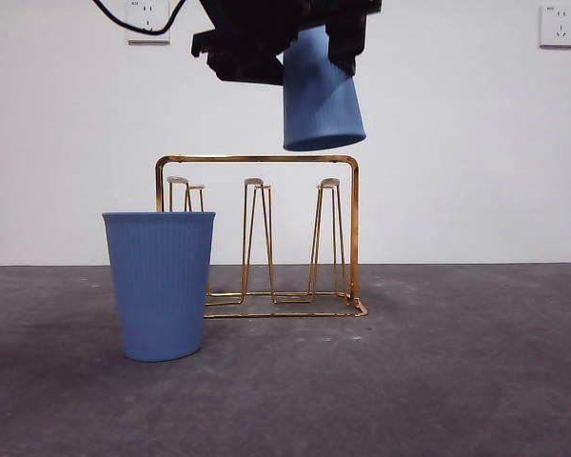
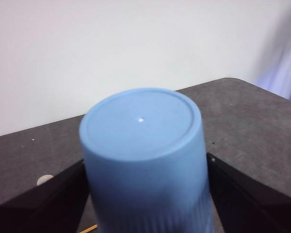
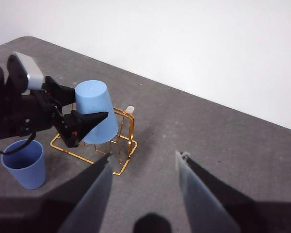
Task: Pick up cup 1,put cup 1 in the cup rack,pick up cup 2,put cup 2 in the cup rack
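**Blue Cup Held Upside Down Over the Gold Rack**

From the front, the left gripper [image 1: 295,43] came in from the top, big and dark. It held a blue cup [image 1: 322,100] upside down, with the open mouth facing down and tilted a little. This held cup hung in the air just above the top bar of the cup rack [image 1: 266,238], over the rack's right side, and did not touch it. The gold rack stood on the grey table [image 1: 438,371] with its thin loop pegs pointing up. A second blue cup [image 1: 160,284] stood the right way up on the table, in front of the rack's left end and closer to the camera.

From the left wrist, the held cup [image 2: 143,160] filled the middle of the picture, its flat bottom facing the camera. The two black jaws pressed on its sides, one on each side, closed tight around it.

From the right wrist, the right gripper [image 3: 143,167] hung high over the table, well away from everything. Its two jaws were partly open and held nothing. Farther off, the left gripper [image 3: 80,119] held the upside-down cup [image 3: 96,116] over the cup rack [image 3: 117,145]. The second cup [image 3: 24,164] stood open side up near the rack's end.
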Tool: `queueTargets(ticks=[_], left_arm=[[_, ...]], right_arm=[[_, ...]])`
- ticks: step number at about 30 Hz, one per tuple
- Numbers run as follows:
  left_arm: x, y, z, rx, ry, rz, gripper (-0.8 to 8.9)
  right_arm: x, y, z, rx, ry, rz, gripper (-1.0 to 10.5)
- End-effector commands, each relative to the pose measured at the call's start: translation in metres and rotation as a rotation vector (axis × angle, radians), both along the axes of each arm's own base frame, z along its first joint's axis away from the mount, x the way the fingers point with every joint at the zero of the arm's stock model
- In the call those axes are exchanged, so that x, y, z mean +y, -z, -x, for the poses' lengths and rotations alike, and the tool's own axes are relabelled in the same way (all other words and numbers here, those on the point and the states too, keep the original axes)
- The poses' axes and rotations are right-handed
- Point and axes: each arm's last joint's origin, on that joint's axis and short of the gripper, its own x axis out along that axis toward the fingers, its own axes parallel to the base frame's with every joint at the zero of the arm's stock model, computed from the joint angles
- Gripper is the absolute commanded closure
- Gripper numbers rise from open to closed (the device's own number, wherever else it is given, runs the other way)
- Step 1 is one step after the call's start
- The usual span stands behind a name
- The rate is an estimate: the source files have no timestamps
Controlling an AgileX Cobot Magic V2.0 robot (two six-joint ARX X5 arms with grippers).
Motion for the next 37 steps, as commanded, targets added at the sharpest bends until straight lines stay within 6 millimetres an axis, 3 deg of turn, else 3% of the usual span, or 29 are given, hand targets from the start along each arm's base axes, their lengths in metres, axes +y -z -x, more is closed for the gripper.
queueTargets(ticks=[1, 37], left_arm=[[-0.001, 0.004, -0.005, -0.01, -0.004, 0.0, 8.22], [-0.02, 0.071, -0.027, 0.105, -0.009, -0.107, 8.21]], right_arm=[[0.0, 0.0, 0.0, -0.005, 0.003, 0.002, 7.2], [0.0, 0.002, 0.0, 0.012, -0.005, 0.011, 7.2]])
